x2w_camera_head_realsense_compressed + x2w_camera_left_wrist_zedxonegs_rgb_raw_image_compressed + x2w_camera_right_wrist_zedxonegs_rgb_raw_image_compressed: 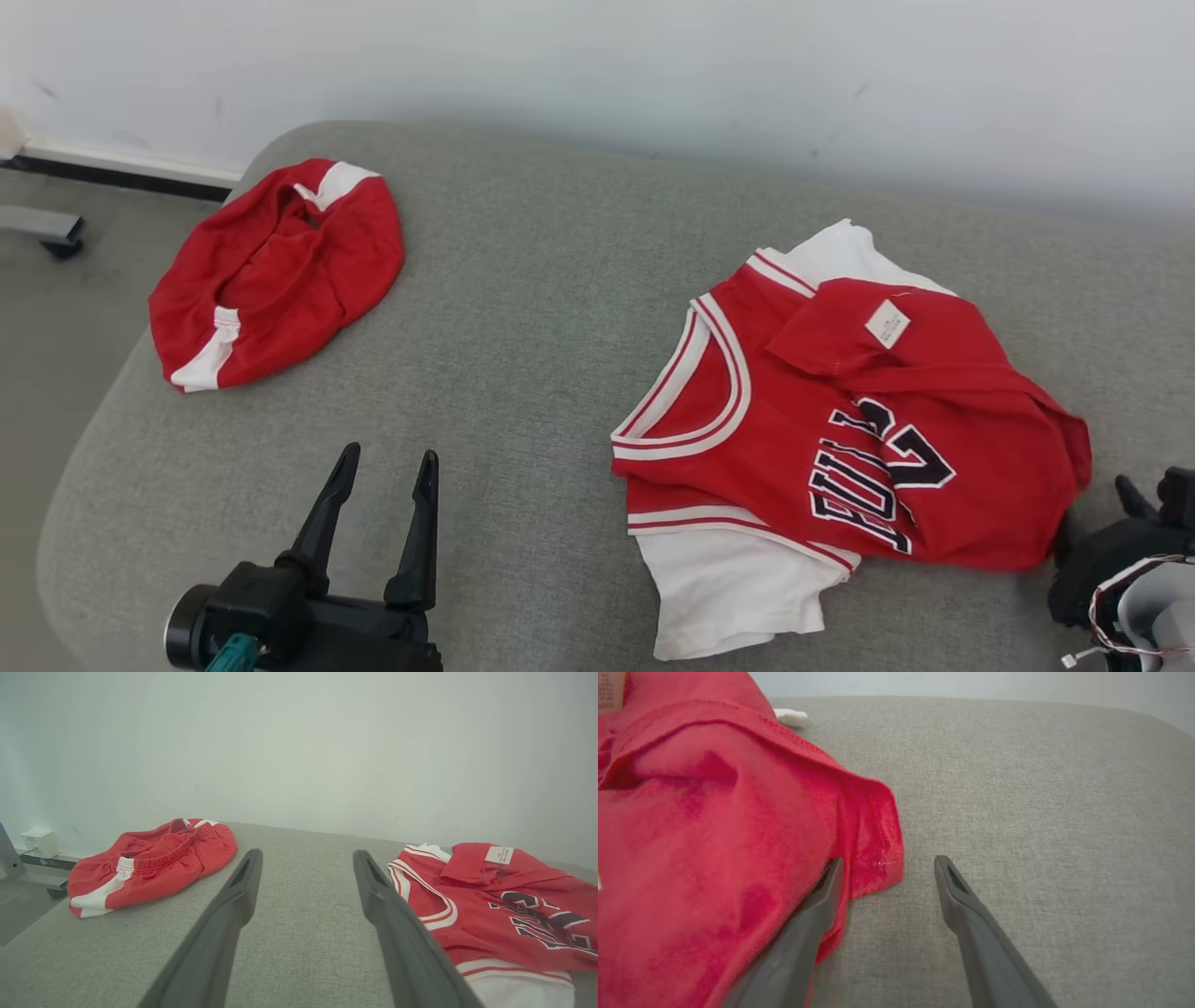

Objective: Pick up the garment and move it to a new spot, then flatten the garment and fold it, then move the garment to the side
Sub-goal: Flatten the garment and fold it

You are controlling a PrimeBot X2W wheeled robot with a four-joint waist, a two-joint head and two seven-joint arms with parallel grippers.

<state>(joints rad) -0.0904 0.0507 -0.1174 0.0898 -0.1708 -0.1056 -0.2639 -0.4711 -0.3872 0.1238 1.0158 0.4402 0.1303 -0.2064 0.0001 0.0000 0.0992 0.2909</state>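
The jersey [840,429], red with white trim and dark lettering, lies crumpled on the right half of the grey padded surface [523,308]; its collar faces left and its hem faces right, so its long axis runs left to right, with a white sleeve sticking out on the near side and another on the far side; part of the hem is flipped over at the far right, showing a white label. A pair of red shorts [275,271] sits bunched at the far left, well apart from the jersey.

The right gripper [888,861] is plainly the nearer one; it sits low at the near right edge, just beside the hem end of the jersey; its fingers are spread wide and pinch nothing; in the right wrist view a corner of red cloth drapes over one finger [817,905] and reaches into the gap, while the other finger [966,905] lies over bare grey cloth. The jersey therefore lies to the left and slightly ahead of these fingers.

The left gripper [389,453] hangs over bare surface at the near left, between the two garments; its fingers are also released and empty, pointing toward the far wall [597,65]; the collar lies to its right, not touching.
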